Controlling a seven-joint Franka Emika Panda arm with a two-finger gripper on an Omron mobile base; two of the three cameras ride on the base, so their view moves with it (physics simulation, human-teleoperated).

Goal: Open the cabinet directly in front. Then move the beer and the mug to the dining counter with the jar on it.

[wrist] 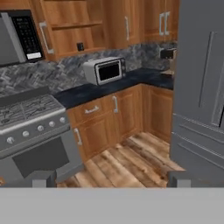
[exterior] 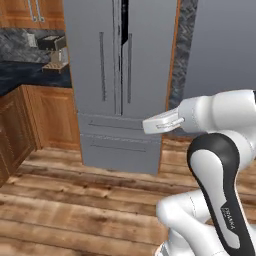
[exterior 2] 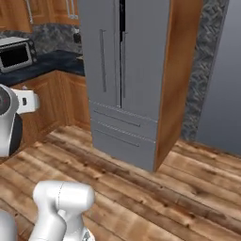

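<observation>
Two dark finger tips (wrist: 41, 178) stand far apart at the bottom of the hand view, so the gripper (wrist: 109, 179) is spread wide with nothing between its jaws. Just beyond them lies the wooden plank floor (wrist: 131, 159). To the left over that floor stands a grey stove (wrist: 33, 131) with burner grates and a row of knobs, and beside it run brown base cabinets (wrist: 111, 118) with silver handles, topped by a dark surface (wrist: 87, 92). On that surface sits a silver microwave (wrist: 105, 70) against a grey patterned backsplash (wrist: 57, 72). Above it hang reddish-brown wall units: an open shelf unit and, further along, the cabinet (wrist: 151, 19) with panelled doors and vertical silver handles (both doors look closed, though the view is small).

From the left base view the white arm (exterior: 220, 165) rises at the lower right. Well past it across the floor stands a tall grey fridge (exterior: 120, 75), one upper door slightly ajar. Left of the fridge, a coffee machine (exterior: 54, 50) rests on the dark surface in the far corner.
</observation>
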